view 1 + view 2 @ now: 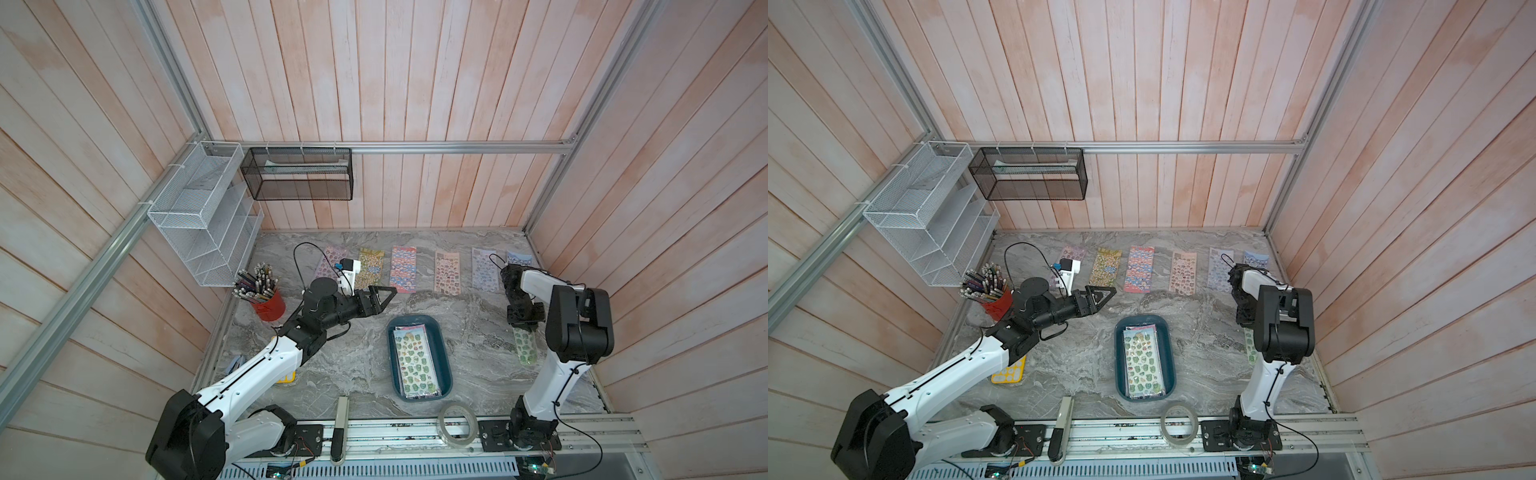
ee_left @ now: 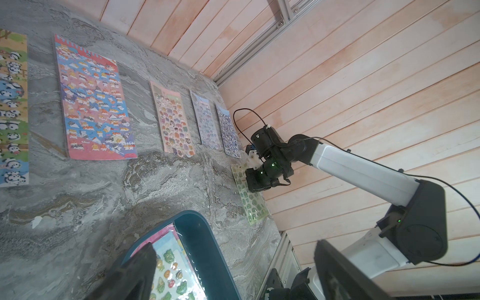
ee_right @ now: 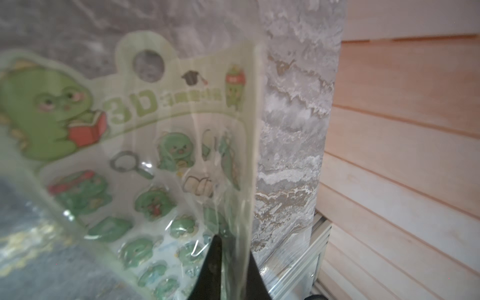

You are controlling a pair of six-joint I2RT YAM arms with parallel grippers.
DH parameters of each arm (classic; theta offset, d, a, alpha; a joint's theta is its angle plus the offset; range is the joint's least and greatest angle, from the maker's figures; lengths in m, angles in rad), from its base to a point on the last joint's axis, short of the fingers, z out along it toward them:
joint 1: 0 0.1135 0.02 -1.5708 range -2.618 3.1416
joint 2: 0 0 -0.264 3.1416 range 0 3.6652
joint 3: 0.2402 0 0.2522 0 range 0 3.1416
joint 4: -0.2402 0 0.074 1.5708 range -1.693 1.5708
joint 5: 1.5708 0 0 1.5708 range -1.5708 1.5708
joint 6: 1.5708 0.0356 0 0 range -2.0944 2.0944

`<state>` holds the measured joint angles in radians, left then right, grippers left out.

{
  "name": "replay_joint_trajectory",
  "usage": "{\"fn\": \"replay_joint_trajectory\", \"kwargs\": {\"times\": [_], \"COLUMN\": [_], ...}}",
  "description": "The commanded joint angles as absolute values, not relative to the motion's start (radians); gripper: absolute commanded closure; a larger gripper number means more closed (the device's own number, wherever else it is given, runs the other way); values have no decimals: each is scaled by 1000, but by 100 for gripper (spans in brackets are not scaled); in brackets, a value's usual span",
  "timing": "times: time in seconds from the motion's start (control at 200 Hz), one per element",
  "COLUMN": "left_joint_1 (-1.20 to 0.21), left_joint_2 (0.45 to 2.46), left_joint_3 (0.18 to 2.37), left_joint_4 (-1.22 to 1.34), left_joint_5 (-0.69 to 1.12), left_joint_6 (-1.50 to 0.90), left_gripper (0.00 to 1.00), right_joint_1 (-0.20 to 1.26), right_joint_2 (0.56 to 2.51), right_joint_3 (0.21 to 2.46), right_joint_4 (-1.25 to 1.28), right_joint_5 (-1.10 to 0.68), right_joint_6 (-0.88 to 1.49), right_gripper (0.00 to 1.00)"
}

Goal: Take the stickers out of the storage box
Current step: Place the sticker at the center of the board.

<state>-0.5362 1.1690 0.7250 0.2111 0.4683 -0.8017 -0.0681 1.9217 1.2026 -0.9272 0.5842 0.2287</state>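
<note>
Table (image 1: 353,365), one. Storage box (image 1: 442,357), one, front centre. It holds a stack of stickers (image 1: 413,361) with a green-figured sheet on top; number in stack not countable.

Step, as I judge it: setting down the seventh sheet. The green sheet (image 1: 524,349) lies by the table's right edge, far end under the right gripper (image 1: 524,329). Clamped or let go: cannot tell.

Left gripper (image 1: 386,300) hangs wide apart and empty, between the back row (image 1: 402,269) and the box.

Next calls for pinching one sleeve only off the stack.

Sheets out: six in the back row plus the green one, seven.
</note>
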Motion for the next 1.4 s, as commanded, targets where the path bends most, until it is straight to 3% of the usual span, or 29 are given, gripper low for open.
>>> {"fn": "replay_joint_trajectory", "kwargs": {"times": [0.0,0.365,0.48,0.8,1.105,1.25,1.395], "left_joint_1": [-526,-518,-518,-517,-527,-650,-719], "left_joint_2": [1176,1197,1195,1168,1071,1101,1172], "left_joint_3": [719,723,721,760,730,763,765], "left_joint_4": [244,248,250,68,-150,-296,-326], "left_joint_5": [485,507,506,419,286,109,59], "left_joint_6": [-807,-810,-815,-740,-706,-678,-710], "left_gripper": [3,4,4,4,8,10,12], "right_joint_1": [-72,-70,-65,109,340,405,488], "right_joint_2": [1964,1873,1797,1620,1417,1301,1221], "right_joint_3": [1215,1226,1233,1321,1177,1033,975], "right_joint_4": [-972,-1001,-993,-908,-527,-338,-272], "right_joint_5": [646,774,794,706,512,314,348], "right_joint_6": [259,318,326,316,189,181,140], "right_gripper": [72,42,39,42,49,51,57]}}
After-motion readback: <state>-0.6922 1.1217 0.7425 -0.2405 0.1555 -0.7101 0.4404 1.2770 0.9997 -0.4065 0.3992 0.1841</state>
